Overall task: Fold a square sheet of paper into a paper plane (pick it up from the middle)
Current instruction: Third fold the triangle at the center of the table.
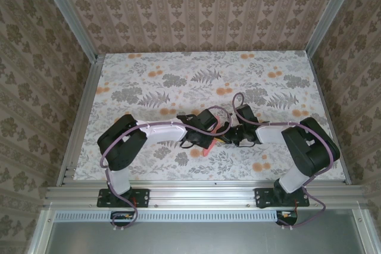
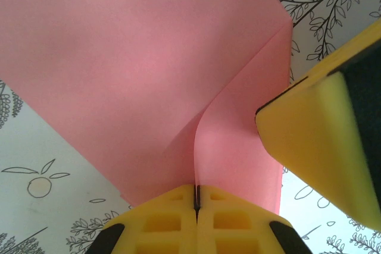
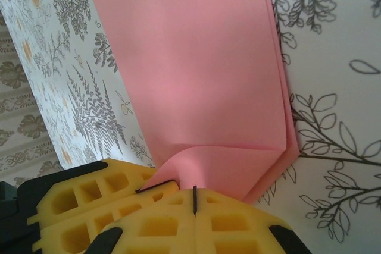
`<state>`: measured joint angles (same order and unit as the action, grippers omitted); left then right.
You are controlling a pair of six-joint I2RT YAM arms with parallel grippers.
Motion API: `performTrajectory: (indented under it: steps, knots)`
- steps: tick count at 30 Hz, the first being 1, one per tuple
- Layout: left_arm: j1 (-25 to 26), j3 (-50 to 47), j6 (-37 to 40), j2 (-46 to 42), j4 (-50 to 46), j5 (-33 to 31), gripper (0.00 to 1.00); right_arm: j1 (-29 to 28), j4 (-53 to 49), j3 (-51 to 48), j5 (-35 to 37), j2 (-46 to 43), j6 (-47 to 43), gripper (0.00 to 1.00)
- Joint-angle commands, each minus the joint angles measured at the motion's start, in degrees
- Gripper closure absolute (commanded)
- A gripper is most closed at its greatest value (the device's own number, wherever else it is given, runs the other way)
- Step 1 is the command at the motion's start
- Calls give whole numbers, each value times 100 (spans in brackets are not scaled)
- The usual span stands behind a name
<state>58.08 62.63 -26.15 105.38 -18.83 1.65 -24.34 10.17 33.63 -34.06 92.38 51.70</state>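
Top external view: the left arm [image 1: 156, 129] and the right arm [image 1: 275, 132] bend inward over the flower-patterned counter [image 1: 178, 81]. Their wrists meet near the counter's middle, a little toward its near edge. Slivers of the salmon-pink square sheet of paper [image 1: 207, 149] peek out beneath the wrists there.

Left wrist view, close up, gives what the overhead cannot. The sheet lies spread on the counter with one flap folded over. A thin ridge of paper curves up off the counter into the left fingers [image 2: 175, 221]. Their yellow foam tips are pressed together, clamped on that ridge. Another yellow foam finger [image 2: 309, 141] stands in front of the folded flap.

Right wrist view shows the sheet doubled on the counter, its layered edges slightly offset. A small pucker rises into the right fingers [image 3: 223, 224], closed tight and pinching it.
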Motion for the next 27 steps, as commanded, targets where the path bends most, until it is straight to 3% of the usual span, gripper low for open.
performTrajectory:
  steps: [1, 10, 20, 27]
  knots:
    - [21, -132, -86, 42, -210, -74, 99, -103, -17, 73, -8, 34, 83, 93]
    - [12, -141, -83, 48, -204, -61, 99, -108, -644, 4, 668, 412, -275, 94]
    - [18, -178, -105, 10, -187, -63, 99, -171, -567, 8, 321, -489, 0, 93]
    - [19, -151, -113, 35, -189, -58, 99, -422, 271, -215, 237, -184, 492, 93]
